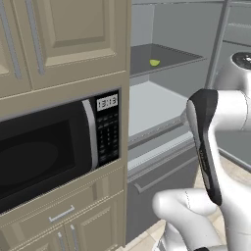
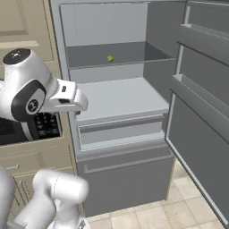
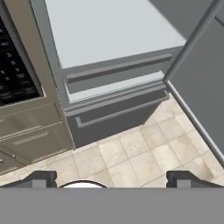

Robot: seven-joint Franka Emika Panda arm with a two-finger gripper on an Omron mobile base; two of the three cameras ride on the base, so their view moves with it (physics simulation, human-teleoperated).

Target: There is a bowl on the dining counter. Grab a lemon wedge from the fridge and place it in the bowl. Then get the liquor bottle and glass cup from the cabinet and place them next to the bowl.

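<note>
Up on the fridge's (image 2: 120, 134) upper shelf (image 2: 116, 56) sits the lemon wedge (image 2: 110, 58), while your tool (image 3: 111, 179), tips spread wide and empty, points floorward, so a hasty reach could strike the shelf edge or nudge the sliver deeper.

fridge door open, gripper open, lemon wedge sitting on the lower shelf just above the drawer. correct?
Wrong shelf. The lemon wedge lies on the upper shelf of the fridge, toward the front; the right base view shows it, and the left base view agrees. The lower shelf is not where it sits. Door open and gripper open both hold.
</note>
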